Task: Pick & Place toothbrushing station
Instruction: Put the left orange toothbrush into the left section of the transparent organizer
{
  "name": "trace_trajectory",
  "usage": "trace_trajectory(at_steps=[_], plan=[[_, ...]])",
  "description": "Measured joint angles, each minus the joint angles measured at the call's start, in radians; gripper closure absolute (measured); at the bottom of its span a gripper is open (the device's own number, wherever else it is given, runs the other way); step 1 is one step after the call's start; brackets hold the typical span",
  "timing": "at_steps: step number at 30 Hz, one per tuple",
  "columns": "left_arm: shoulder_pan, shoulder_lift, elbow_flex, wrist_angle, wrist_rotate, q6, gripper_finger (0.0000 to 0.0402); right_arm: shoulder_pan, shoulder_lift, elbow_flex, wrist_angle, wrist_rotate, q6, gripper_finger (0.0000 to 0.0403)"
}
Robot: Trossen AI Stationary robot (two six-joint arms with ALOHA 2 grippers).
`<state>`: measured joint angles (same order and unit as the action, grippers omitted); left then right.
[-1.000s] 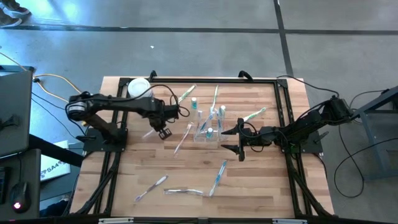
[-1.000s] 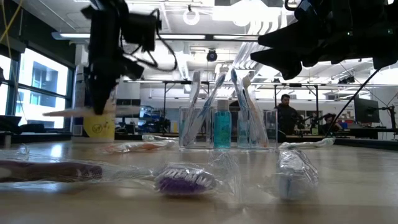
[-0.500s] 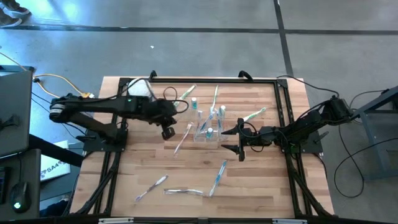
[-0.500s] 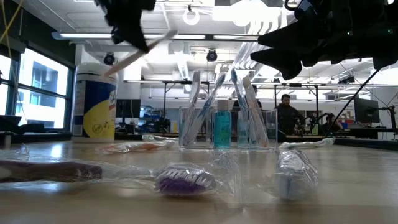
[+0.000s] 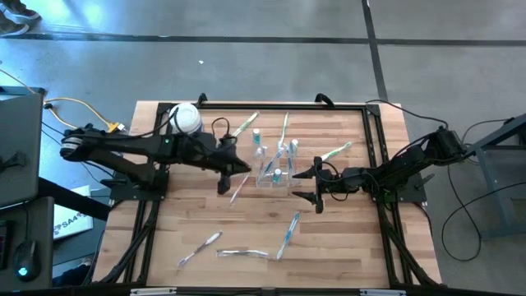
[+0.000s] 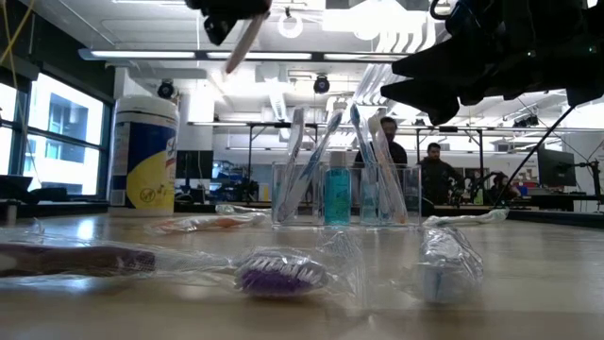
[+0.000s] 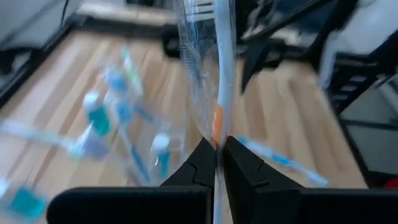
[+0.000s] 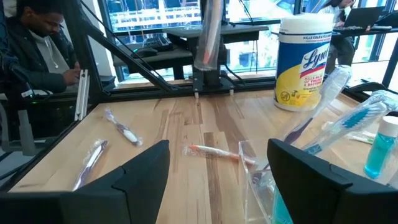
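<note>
The white tub point(image 8: 303, 61) with the yellow label shows the brand "Lysol" in blue letters. A line of small print stands above it, too small to read.

The holder point(image 5: 275, 171) stands near the middle of the table point(image 5: 345, 247), with brushes and small bottles upright in it, between the left gripper point(image 5: 226, 182) on its left and the right gripper point(image 5: 311, 185) on its right. The tub point(image 5: 185, 117) stands at the table's far left corner, behind the left arm. Wrapped brushes lie around: two behind the holder, one to its far right, one just left of it under the left gripper, and three near the front edge.
</note>
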<state>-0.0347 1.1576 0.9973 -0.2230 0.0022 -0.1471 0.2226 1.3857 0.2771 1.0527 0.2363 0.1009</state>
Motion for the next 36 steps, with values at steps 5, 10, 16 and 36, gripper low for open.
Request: trace_trajectory(at_steps=[5,10,16,36], plan=[[0.002,-0.007,-0.113,0.213,0.052,0.066,0.0394,0.000,0.000,0.000,-0.003,0.000,0.000,0.0140],[0.002,-0.007,-0.196,0.398,0.115,0.124,0.0394,0.000,0.000,0.000,-0.003,-0.001,0.000,0.0140],[0.002,-0.007,-0.259,0.560,0.122,0.180,0.0394,0.000,0.000,0.000,0.000,-0.001,0.000,0.0140],[0.122,0.191,-0.400,1.043,0.146,0.063,0.0394,0.000,0.000,0.000,0.022,-0.001,0.000,0.0140]])
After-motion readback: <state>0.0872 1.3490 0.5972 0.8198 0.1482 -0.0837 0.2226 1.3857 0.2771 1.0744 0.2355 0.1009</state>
